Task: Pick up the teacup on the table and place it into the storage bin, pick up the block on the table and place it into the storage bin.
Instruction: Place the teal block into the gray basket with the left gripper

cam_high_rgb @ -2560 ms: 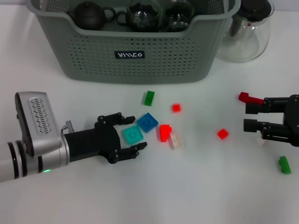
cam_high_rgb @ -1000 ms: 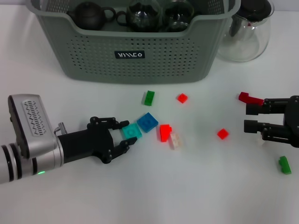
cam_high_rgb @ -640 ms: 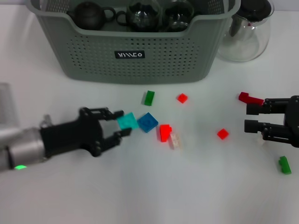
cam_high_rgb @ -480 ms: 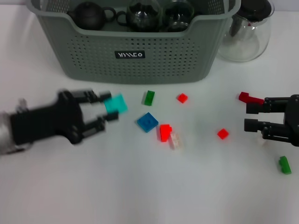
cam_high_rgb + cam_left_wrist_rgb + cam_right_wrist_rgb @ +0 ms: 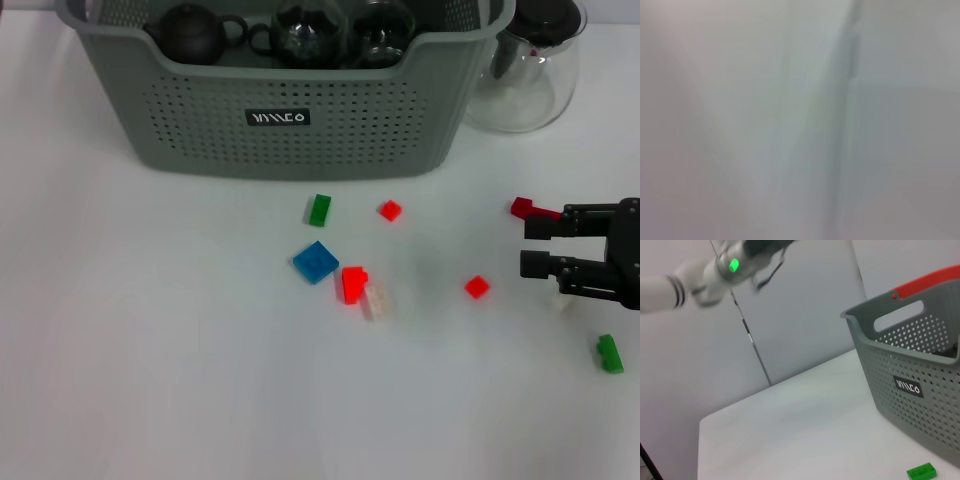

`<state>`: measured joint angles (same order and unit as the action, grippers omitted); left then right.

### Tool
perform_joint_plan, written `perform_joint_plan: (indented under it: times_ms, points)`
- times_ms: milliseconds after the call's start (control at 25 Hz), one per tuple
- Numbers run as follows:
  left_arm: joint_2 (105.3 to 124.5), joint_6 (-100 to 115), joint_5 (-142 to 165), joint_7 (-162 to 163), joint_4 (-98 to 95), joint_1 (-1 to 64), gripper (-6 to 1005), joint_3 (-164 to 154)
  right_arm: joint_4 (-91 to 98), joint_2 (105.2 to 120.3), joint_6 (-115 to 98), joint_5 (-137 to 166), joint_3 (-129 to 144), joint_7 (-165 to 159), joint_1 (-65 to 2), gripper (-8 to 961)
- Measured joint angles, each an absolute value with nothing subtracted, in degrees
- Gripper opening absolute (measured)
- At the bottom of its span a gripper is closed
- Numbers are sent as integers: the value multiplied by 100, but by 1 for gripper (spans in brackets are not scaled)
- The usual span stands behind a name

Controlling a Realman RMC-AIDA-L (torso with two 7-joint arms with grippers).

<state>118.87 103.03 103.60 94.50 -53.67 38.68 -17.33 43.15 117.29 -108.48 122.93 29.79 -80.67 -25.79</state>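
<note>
Your right gripper (image 5: 534,247) sits at the right edge of the desk (image 5: 150,350), fingers (image 5: 545,228) parted w/ nothing between them. Left gripper isn't in the head view; the right wrist view shows only that arm (image 5: 700,275) raised well above the desk, w/ a green light on it (can't tell how its fingers stand).

Storage bin (image 5: 290,130) is at the far side, centre-left: grey-green plastic, perforated walls, cut-out handle, small black label w/ white marks. Inside it: 1 dark teapot (image 5: 190,32) and 2 glass vessels (image 5: 305,30) beside it. Clear glass jug (image 5: 525,70) stands just right of the bin.

Blocks on the desk are small studded plastic bricks, all apart from your fingers:
- 1 blue block (image 5: 316,262), flat and square, centre
- 2 green blocks: one (image 5: 319,209) near the bin, one (image 5: 609,353) near-right, below the gripper
- 4 red blocks: one (image 5: 352,283) touching a whitish block (image 5: 375,300), one (image 5: 390,210), one (image 5: 477,287) just left of the fingers, one (image 5: 522,208) just beyond the upper finger
</note>
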Motion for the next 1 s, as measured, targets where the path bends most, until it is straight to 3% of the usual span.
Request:
perform_joint_plan:
  times_ms: [200,320,440,520,640,1000]
  points:
    - [11346,8067,11387,11799,-5709,4674,415,-3774,4315,11732,-10846,12295,2979,-8077,-2597,518]
    - [11233,7290,12415,12663,-5496,5190,416,-4589,4315,11738,-10830,12303,2979,-8081,-2613,518]
    - [11297,6988,12963,12843,-5281,5470,417,-4789,4315,11745,-10794,12312,2979,-8086,-2620,517]
    - [11600,6361,13663,12986,-5047,5743,417,-5171,4315,11751,-10773,12318,2979,-8091,-2620,517]
    - [11767,5952,14118,13138,-4810,5880,418,-5556,4315,11759,-10767,12325,2979,-8094,-2620,517]
    - [11914,5026,15268,13979,-3862,6365,421,-5942,4315,11768,-10764,12331,2999,-8092,-2625,517]
